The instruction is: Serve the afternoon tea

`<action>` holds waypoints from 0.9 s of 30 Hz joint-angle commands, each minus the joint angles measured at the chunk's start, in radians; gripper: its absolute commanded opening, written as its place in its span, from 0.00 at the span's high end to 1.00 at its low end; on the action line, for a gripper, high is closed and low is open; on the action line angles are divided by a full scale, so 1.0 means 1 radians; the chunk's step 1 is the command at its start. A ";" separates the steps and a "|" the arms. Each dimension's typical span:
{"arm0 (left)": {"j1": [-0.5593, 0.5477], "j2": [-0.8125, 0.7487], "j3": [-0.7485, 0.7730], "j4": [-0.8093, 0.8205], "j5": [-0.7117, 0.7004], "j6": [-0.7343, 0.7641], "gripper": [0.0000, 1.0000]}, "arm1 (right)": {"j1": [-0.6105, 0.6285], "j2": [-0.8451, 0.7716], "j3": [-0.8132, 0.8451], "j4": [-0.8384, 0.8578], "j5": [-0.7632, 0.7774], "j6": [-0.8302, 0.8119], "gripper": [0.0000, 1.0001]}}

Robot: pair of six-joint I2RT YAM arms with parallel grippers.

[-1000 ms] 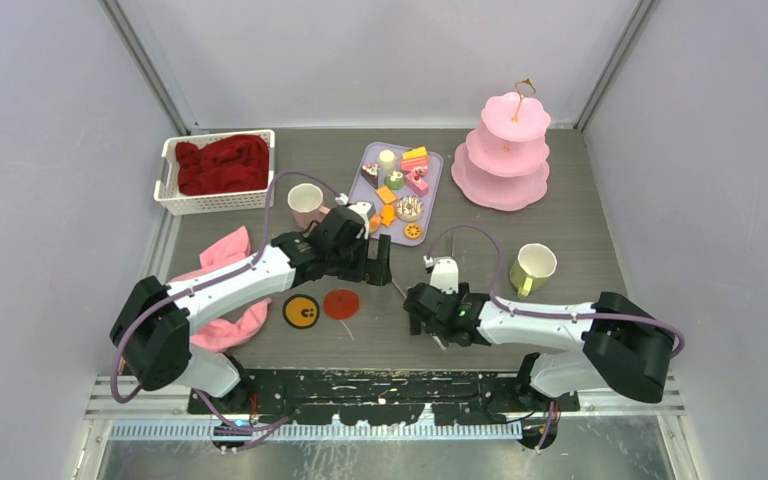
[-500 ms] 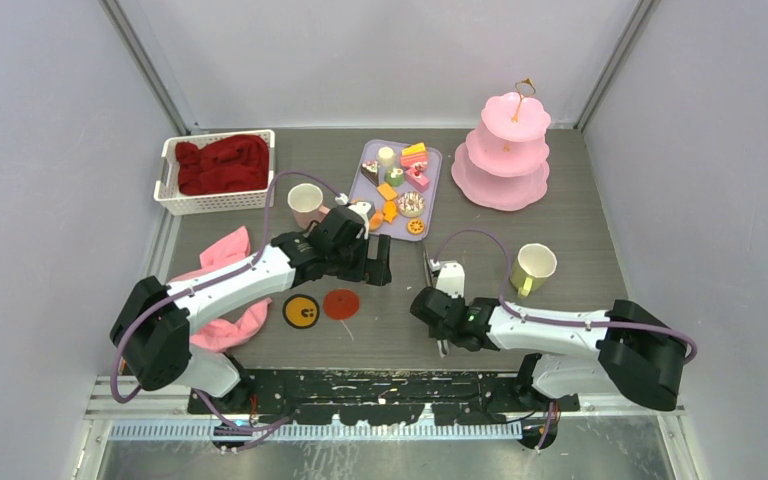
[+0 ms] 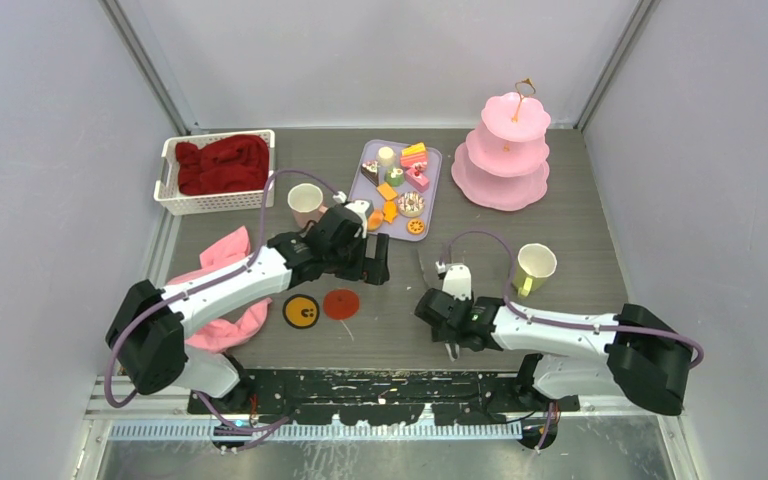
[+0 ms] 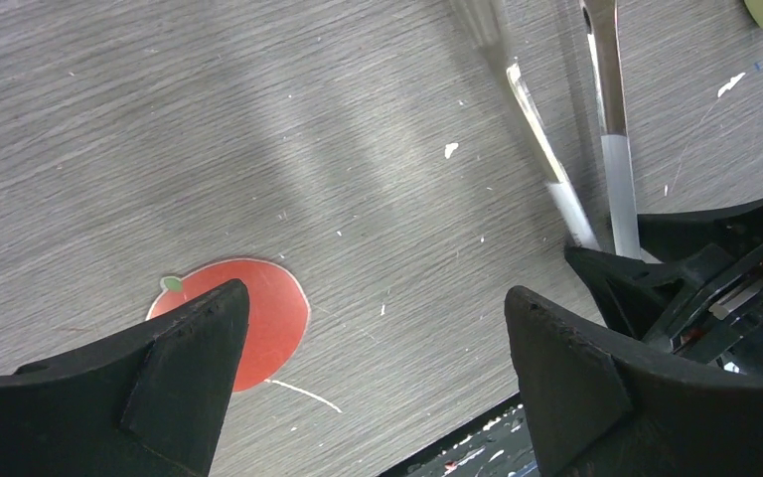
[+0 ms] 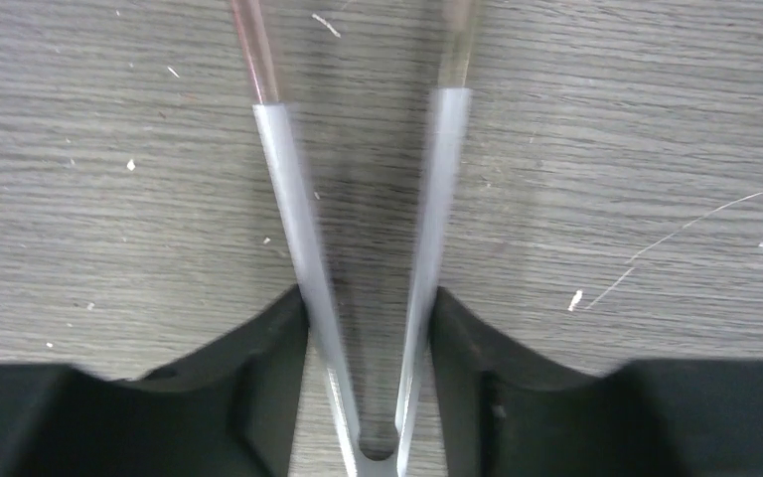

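Several toy cakes and fruit pieces [image 3: 406,182] lie on a lilac tray [image 3: 434,172] at the back. A cream mug [image 3: 305,203] stands left of the tray and a yellow-green mug [image 3: 533,267] stands to the right. My right gripper [image 3: 444,298] [image 5: 368,308] is shut on long metal tweezers [image 5: 283,179] near their joined end, one finger on each arm, and the tips point away. The tweezers [image 4: 616,149] also show in the left wrist view. My left gripper [image 3: 378,264] [image 4: 373,318] hangs open over bare table, holding nothing.
A pink three-tier stand [image 3: 505,150] is at the back right. A white basket [image 3: 170,190] with red cloth sits back left. A pink cloth [image 3: 225,295] lies under the left arm. A black-and-yellow coaster [image 3: 302,311] and a red apple coaster [image 3: 340,303] [image 4: 258,318] lie near the front.
My right gripper has closed on the tweezers and shifted slightly right. The left arm has barely moved.
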 commanded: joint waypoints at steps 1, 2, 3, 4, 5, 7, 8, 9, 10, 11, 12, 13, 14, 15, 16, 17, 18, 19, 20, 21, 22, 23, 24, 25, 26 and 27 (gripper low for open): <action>0.010 -0.049 0.019 -0.005 -0.029 0.023 0.01 | 0.002 -0.047 0.055 -0.046 0.055 -0.020 0.38; 0.013 -0.052 0.022 -0.008 -0.031 0.027 0.01 | 0.002 -0.058 0.060 -0.048 0.058 -0.027 0.32; 0.018 -0.057 0.026 -0.013 -0.033 0.032 0.01 | 0.002 -0.069 0.068 -0.052 0.067 -0.032 0.26; 0.021 -0.060 0.033 -0.018 -0.033 0.037 0.01 | 0.002 -0.078 0.079 -0.061 0.078 -0.035 0.21; 0.025 -0.066 0.036 -0.023 -0.034 0.041 0.01 | 0.002 -0.088 0.091 -0.073 0.088 -0.037 0.17; 0.030 -0.078 0.042 -0.029 -0.036 0.047 0.01 | 0.002 -0.098 0.116 -0.090 0.103 -0.040 0.09; 0.032 -0.087 0.042 -0.029 -0.035 0.050 0.01 | 0.002 -0.105 0.125 -0.094 0.111 -0.039 0.06; 0.033 -0.093 0.042 -0.029 -0.036 0.053 0.01 | 0.000 -0.113 0.133 -0.100 0.119 -0.030 0.03; 0.033 -0.098 0.042 -0.030 -0.036 0.055 0.01 | 0.001 -0.123 0.137 -0.101 0.125 -0.022 0.01; 0.033 -0.102 0.041 -0.029 -0.039 0.058 0.01 | 0.000 -0.130 0.141 -0.102 0.132 -0.015 0.00; 0.035 -0.105 0.041 -0.031 -0.041 0.058 0.01 | 0.000 -0.137 0.147 -0.109 0.142 -0.005 0.00; 0.035 -0.108 0.040 -0.030 -0.043 0.061 0.01 | 0.001 -0.143 0.152 -0.119 0.159 0.010 0.00; 0.035 -0.111 0.038 -0.028 -0.048 0.062 0.01 | 0.000 -0.147 0.155 -0.134 0.182 0.029 0.00; 0.034 -0.114 0.035 -0.027 -0.054 0.062 0.01 | 0.000 -0.153 0.158 -0.153 0.206 0.058 0.00; 0.035 -0.117 0.032 -0.023 -0.058 0.062 0.01 | 0.001 -0.160 0.158 -0.171 0.229 0.081 0.00; 0.036 -0.120 0.027 -0.019 -0.062 0.066 0.01 | 0.001 -0.168 0.156 -0.177 0.241 0.096 0.00; 0.037 -0.121 0.024 -0.014 -0.057 0.071 0.01 | 0.000 -0.177 0.153 -0.176 0.250 0.099 0.00; 0.037 -0.124 0.022 -0.010 -0.053 0.075 0.01 | 0.000 -0.183 0.146 -0.171 0.251 0.100 0.00; 0.037 -0.125 0.021 -0.007 -0.050 0.079 0.01 | 0.001 -0.190 0.141 -0.163 0.249 0.098 0.00; 0.037 -0.126 0.021 -0.005 -0.046 0.082 0.01 | 0.001 -0.194 0.133 -0.143 0.243 0.086 0.00; 0.036 -0.127 0.022 -0.004 -0.044 0.085 0.01 | 0.001 -0.196 0.124 -0.125 0.239 0.076 0.00; 0.036 -0.128 0.021 -0.003 -0.044 0.087 0.01 | 0.001 -0.194 0.114 -0.107 0.236 0.072 0.00; 0.036 -0.128 0.021 0.000 -0.045 0.088 0.01 | 0.001 -0.188 0.103 -0.084 0.228 0.057 0.00; 0.035 -0.128 0.018 0.004 -0.045 0.088 0.01 | 0.001 -0.176 0.092 -0.055 0.211 0.027 0.00; 0.036 -0.128 0.015 0.008 -0.044 0.088 0.01 | 0.000 -0.158 0.090 -0.039 0.195 -0.005 0.00; 0.036 -0.128 0.013 0.010 -0.044 0.088 0.01 | 0.000 -0.133 0.098 -0.047 0.195 -0.005 0.00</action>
